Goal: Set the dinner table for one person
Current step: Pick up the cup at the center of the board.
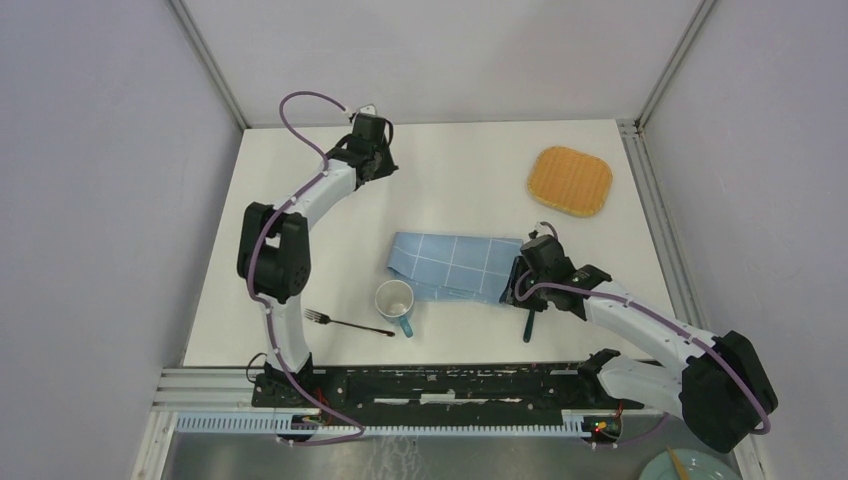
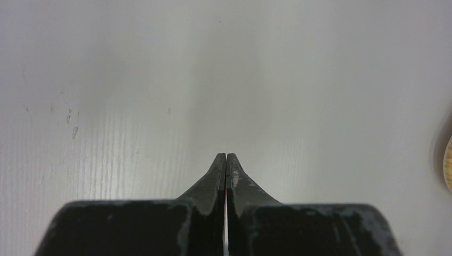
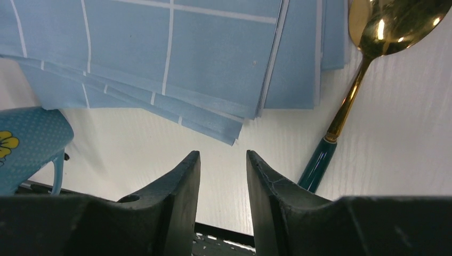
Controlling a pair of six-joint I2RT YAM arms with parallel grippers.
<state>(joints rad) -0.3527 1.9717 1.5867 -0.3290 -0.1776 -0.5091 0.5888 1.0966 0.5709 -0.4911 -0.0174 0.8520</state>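
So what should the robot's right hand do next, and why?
Probably lift the right hand straight up, I'd guess. Its jaws stand apart with nothing between them, and the gold spoon already lies flat on the dinner table beside the blue cloth, so nothing here seems to need holding.

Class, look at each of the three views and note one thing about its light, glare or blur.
Top view: even, soft light, sharp, hardly any shadow beside the mug. Left wrist view: a soft grey shadow lies on the table beyond the left gripper; the mat at the right edge is fairly sharp. Right wrist view: bright glare spots on the spoon.
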